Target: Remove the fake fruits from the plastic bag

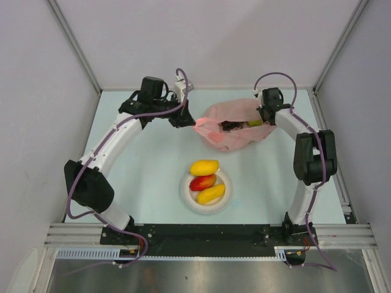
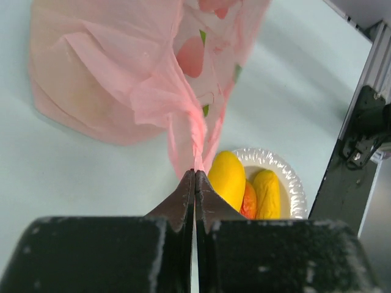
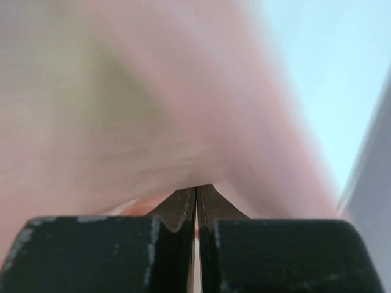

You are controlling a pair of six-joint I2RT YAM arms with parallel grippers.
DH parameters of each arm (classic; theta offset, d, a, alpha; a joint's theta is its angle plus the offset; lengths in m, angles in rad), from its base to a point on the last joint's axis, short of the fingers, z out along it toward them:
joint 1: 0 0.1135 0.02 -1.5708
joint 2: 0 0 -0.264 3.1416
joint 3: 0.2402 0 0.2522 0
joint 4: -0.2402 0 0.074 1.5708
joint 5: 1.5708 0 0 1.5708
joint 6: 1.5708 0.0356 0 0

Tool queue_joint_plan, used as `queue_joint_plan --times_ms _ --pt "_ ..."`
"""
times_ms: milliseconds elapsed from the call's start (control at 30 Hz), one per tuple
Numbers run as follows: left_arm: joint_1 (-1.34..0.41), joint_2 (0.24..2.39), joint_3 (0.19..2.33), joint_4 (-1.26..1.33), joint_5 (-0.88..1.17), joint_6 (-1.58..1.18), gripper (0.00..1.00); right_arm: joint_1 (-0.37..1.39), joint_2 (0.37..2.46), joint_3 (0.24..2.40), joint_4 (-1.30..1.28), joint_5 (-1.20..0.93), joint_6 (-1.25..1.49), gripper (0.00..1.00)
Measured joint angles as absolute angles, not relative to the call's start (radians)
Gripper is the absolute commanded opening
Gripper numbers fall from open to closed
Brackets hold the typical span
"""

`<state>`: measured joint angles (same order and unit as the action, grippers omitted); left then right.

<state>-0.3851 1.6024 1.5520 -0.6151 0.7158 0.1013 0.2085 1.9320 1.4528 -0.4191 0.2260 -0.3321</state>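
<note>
Ahead of the right gripper (image 3: 195, 190), the plastic bag (image 3: 153, 91) was a pink blur. Right of the left gripper (image 2: 194, 175), the yellow-orange mango (image 2: 227, 177) hid most of the red mango (image 2: 248, 207).

Plastic bag (image 1: 235, 125), upper centre: thin pink film, crinkled, translucent. Fake fruits (image 1: 204, 166): smooth glossy plastic. Bowl (image 2: 275, 160) rim: white, shiny, ribbed. Table (image 1: 140, 177): matt pale blue. Bottom rail (image 1: 201, 271): brushed metal.

Three fake fruits (image 1: 202, 182) are pictured lying in a bowl (image 1: 204, 210) on the bench (image 1: 140, 165), with the plastic bag (image 1: 235, 137) set behind it.
</note>
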Motion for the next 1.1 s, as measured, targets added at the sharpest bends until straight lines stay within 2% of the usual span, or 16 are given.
queue_joint_plan --times_ms 133,267,667,900,1100 --pt "-0.435 1.608 1.552 -0.663 0.691 0.181 0.0 0.116 1.924 1.453 -0.407 0.258 -0.334 0.0" --pt "-0.478 1.613 1.552 -0.673 0.687 0.192 0.0 0.109 1.889 1.451 -0.411 0.179 -0.318 0.0" --pt "-0.501 1.615 1.651 -0.597 0.616 0.118 0.0 0.294 1.648 1.437 -0.447 -0.17 -0.324 0.0" --pt "-0.501 1.614 1.659 -0.562 0.582 0.095 0.0 0.285 1.675 1.378 -0.547 -0.294 -0.508 0.0" --pt "-0.501 1.612 1.653 -0.561 0.532 0.098 0.0 0.323 1.761 1.369 -0.521 -0.285 -0.633 0.0"
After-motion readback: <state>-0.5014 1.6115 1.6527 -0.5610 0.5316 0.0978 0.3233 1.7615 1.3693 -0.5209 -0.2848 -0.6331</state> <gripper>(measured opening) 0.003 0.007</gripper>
